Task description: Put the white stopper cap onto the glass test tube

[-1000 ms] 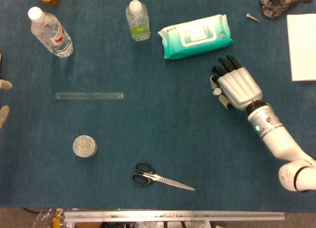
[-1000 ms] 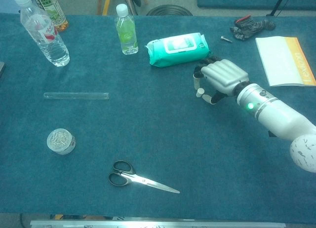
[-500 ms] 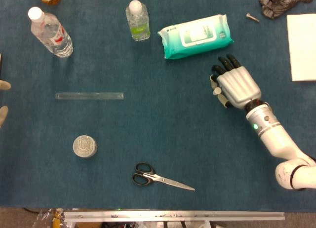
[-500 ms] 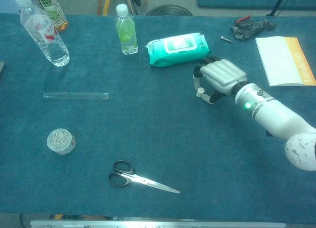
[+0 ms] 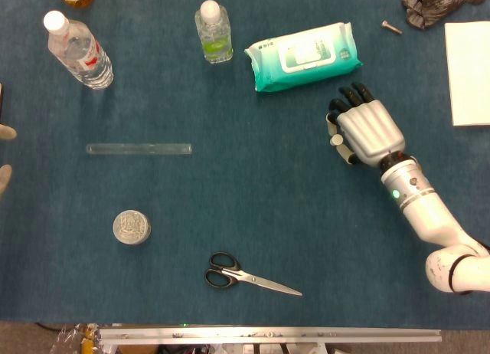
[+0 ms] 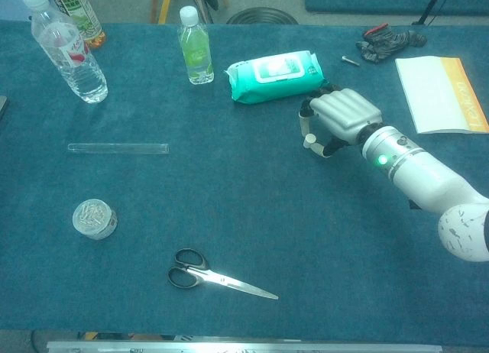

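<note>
The glass test tube (image 5: pixel 138 149) (image 6: pixel 118 148) lies flat on the blue cloth at the left, with nothing touching it. Far to its right, my right hand (image 5: pixel 370 132) (image 6: pixel 344 118) rests just below the wipes pack, knuckles up and fingers curled. It pinches the small white stopper cap (image 5: pixel 335 141) (image 6: pixel 309 141) at its thumb side. Only two pale fingertips (image 5: pixel 4 132) of my left hand (image 5: pixel 4 155) show at the left edge of the head view. They are spread apart with nothing between them, well left of the tube.
A green wipes pack (image 5: pixel 304 56) lies just beyond my right hand. Two clear bottles (image 5: pixel 78 50) (image 5: pixel 213 32) stand at the back left. A round tin (image 5: pixel 132 227) and scissors (image 5: pixel 249 276) lie in front. A white booklet (image 6: pixel 441 93) and dark gloves (image 6: pixel 386 42) are at the right.
My right hand has drifted slightly toward the wipes pack, carrying the cap with it. The test tube has not moved.
</note>
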You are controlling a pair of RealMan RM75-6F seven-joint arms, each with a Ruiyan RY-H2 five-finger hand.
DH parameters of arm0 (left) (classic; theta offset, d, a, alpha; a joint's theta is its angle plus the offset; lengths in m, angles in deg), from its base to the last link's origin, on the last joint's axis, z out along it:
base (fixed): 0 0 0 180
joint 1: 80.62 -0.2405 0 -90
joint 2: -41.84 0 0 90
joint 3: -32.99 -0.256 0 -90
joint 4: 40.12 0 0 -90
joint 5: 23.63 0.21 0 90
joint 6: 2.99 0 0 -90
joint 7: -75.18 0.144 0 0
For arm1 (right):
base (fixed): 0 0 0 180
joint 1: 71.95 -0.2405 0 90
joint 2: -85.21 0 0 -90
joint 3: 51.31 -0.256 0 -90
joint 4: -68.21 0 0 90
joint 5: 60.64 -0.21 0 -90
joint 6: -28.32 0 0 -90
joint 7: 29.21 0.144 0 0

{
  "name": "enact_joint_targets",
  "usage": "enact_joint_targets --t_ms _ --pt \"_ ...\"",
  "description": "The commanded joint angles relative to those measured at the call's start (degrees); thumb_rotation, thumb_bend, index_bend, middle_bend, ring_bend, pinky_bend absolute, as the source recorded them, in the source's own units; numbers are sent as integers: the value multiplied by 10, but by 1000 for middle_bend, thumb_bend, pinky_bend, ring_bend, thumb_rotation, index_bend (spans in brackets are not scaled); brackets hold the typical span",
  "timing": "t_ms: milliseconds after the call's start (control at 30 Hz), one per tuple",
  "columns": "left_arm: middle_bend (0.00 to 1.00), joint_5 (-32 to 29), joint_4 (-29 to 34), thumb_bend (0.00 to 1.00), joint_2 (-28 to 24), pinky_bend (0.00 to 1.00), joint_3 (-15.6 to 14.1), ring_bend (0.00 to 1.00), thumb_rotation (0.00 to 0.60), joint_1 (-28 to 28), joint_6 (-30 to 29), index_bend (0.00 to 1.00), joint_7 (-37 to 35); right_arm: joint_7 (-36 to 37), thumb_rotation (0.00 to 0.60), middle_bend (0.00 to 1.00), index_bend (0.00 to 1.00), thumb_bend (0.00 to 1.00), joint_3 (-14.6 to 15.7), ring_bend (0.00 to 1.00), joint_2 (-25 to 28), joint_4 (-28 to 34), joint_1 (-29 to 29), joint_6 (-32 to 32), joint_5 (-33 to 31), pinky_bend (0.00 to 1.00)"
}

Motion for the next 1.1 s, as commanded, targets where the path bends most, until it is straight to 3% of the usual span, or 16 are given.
enact_joint_targets --t_ms 33,300,600,1000,1100 --pt "316 -3 0 322 -1 239 0 174 600 1 4 354 -1 13 600 299 562 299 -5 116 9 12 3 0 -2 93" --pt "317 -6 6 322 -9 239 1 178 600 16 32 359 -16 55 600 299 563 299 -33 116 82 97 14 -7 -17 93" --pt "331 -17 13 322 -11 239 7 194 600 69 116 376 -28 78 600 299 563 299 -67 116 178 195 14 -1 -61 93" --pt "340 -44 -17 322 41 246 18 207 600 120 184 421 -20 88 600 299 563 298 -81 116 240 243 2 2 -104 93" --pt "340 -59 -25 297 61 246 20 207 569 121 185 422 0 92 600 299 563 298 -81 116 246 246 0 0 -109 93"
